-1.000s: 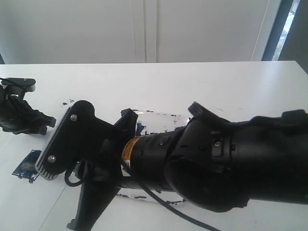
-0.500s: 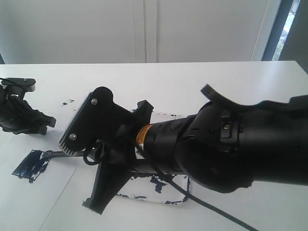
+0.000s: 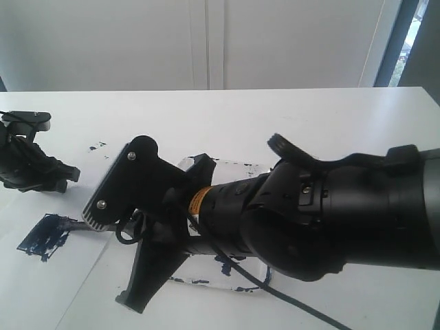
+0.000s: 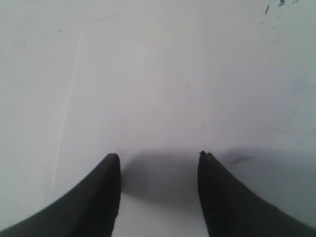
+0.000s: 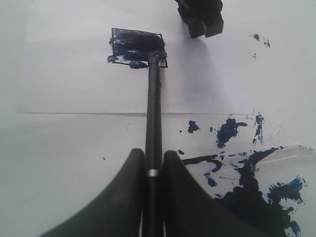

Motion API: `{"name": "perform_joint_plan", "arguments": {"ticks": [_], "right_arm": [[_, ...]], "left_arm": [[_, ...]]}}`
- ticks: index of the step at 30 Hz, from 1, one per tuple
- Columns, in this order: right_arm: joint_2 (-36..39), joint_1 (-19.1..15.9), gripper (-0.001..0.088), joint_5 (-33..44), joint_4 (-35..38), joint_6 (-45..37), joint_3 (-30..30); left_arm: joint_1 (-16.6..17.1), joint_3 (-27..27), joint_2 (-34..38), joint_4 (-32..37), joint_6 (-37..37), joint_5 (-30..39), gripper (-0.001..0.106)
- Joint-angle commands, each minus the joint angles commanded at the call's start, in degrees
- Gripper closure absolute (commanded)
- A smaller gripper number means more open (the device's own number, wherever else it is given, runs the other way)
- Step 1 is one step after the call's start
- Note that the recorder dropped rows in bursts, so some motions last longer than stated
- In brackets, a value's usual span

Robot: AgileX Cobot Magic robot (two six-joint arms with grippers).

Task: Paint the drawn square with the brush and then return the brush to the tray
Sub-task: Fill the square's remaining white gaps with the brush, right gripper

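Note:
The drawn square [image 5: 136, 47] is a dark blue painted patch on the white paper [image 5: 74, 79]; in the exterior view the square [image 3: 42, 236] lies at the far left. My right gripper [image 5: 153, 154] is shut on the brush [image 5: 153, 108], a thin black stick whose tip rests on the square's near corner. The brush tip [image 3: 74, 223] sticks out left from under the right arm [image 3: 309, 227]. The tray [image 5: 292, 150], with its big dark paint blot, lies beside the right gripper, and in the exterior view the arm hides most of the tray [image 3: 237, 166]. My left gripper [image 4: 158, 155] is open and empty over white surface.
The left gripper [image 3: 34, 172] sits at the table's left, beyond the paper's far edge, and shows as a black block [image 5: 200, 17] just past the square. Blue paint splatters [image 5: 227, 131] dot the table between paper and tray. A black cable [image 3: 289, 302] hangs under the right arm.
The right arm drew back to the right, uncovering more of the painted square, then eased slightly left again with the brush still gripped. The left arm has not moved.

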Motion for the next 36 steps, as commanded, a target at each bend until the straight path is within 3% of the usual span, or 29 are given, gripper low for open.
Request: {"name": "perform_joint_plan", "arguments": {"ticks": [5, 13, 22, 26, 36], "right_arm": [[0.0, 0.92, 0.0868, 1.99, 0.0, 0.11, 0.0], [-0.1, 5.2, 0.0868, 2.74, 0.0, 0.11, 0.0], [-8.32, 3.95, 0.0868, 1.3, -1.13, -0.46, 0.0], [-8.0, 1.34, 0.0868, 3.77, -1.11, -0.21, 0.0], [-4.71, 0.64, 0.0868, 2.29, -1.24, -0.31, 0.0]], "left_arm": [[0.0, 0.0, 0.0, 0.0, 0.0, 0.0, 0.052], [0.0, 0.0, 0.0, 0.0, 0.0, 0.0, 0.052], [0.0, 0.0, 0.0, 0.0, 0.0, 0.21, 0.052], [0.0, 0.0, 0.0, 0.0, 0.0, 0.21, 0.052], [0.0, 0.0, 0.0, 0.0, 0.0, 0.21, 0.052]]}}
